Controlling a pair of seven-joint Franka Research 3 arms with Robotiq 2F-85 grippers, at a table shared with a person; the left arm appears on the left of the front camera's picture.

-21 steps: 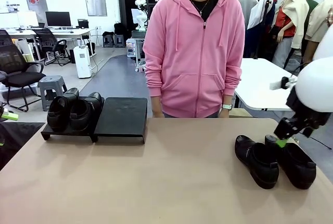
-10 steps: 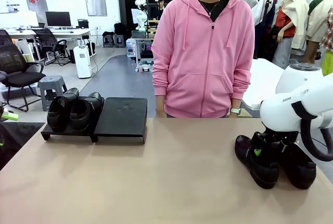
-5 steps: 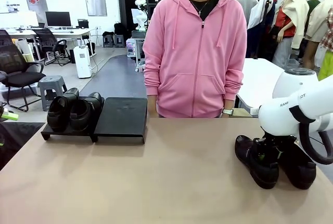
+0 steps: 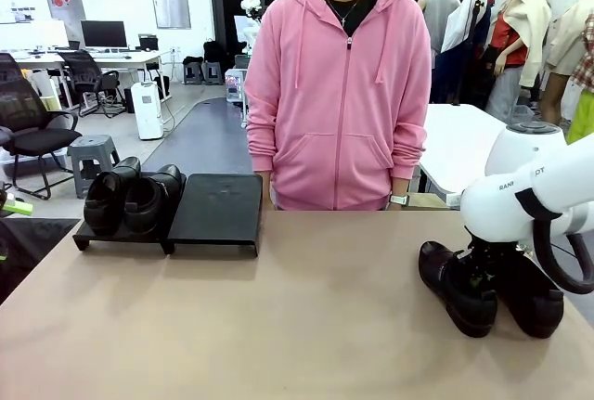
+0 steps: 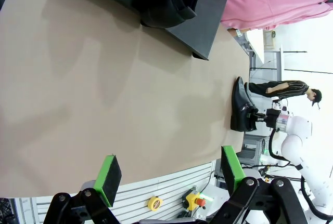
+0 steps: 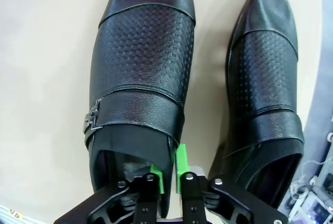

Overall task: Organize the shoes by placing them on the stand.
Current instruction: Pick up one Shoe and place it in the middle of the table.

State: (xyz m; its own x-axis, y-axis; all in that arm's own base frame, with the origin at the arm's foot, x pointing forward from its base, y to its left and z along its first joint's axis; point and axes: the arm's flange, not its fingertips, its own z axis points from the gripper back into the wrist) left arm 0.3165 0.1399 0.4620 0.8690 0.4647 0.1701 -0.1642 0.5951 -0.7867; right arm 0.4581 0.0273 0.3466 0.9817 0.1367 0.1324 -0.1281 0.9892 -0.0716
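Observation:
Two glossy black shoes (image 4: 130, 198) rest side by side on the left platform of the black stand (image 4: 218, 210); its right platform is bare. Another pair lies on the table at the right. My right gripper (image 6: 169, 174) reaches down into the left shoe (image 6: 140, 68) of that pair, its green pads shut on the inner side wall of the opening. The right shoe (image 6: 265, 94) lies close beside it. In the front view the right gripper (image 4: 478, 265) sits low between these shoes (image 4: 455, 290). My left gripper (image 5: 170, 169) hangs open off the table's near left edge, holding nothing.
A person in a pink hoodie (image 4: 339, 94) stands at the far side of the table, hands low at the edge. The tan tabletop (image 4: 278, 316) stretches bare between the stand and the right pair. The right shoe (image 4: 531, 296) lies near the table's right edge.
My right gripper came down over the right pair and its fingers closed on the left shoe's opening wall. The person shifted slightly left. The left arm stayed still.

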